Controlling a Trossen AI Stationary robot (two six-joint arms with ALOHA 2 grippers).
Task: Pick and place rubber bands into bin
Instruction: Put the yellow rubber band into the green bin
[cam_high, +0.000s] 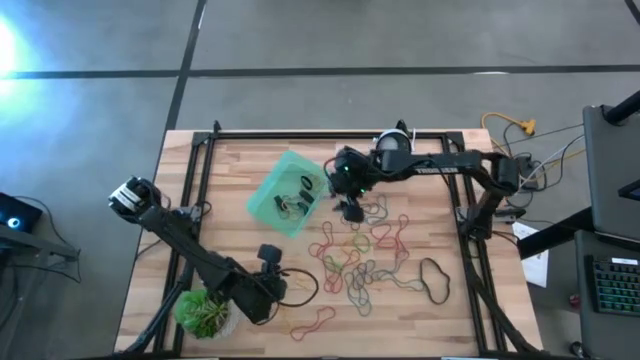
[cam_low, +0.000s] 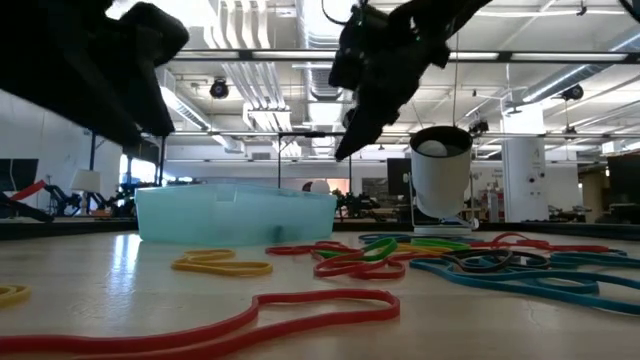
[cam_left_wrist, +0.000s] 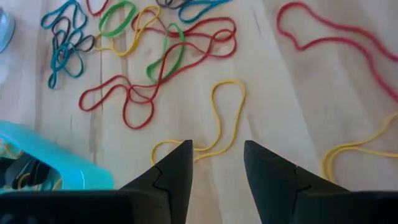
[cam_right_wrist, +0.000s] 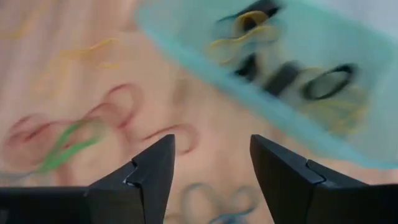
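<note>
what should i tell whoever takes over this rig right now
Right gripper: open, empty, beside the bin's edge, above the table.
Left gripper: open, empty, low over loose bands near the plant pot corner.
Done: a few bands lie in the bin, yellow and black among them.
Left: many bands in red, green, yellow, blue and black are spread on the table right of the bin, plus a red one near the front edge.

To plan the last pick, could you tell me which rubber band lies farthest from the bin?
The large black rubber band, lying alone at the pile's outer right edge. It is the only big black loop on the wood; the bin sits across the pile.
</note>
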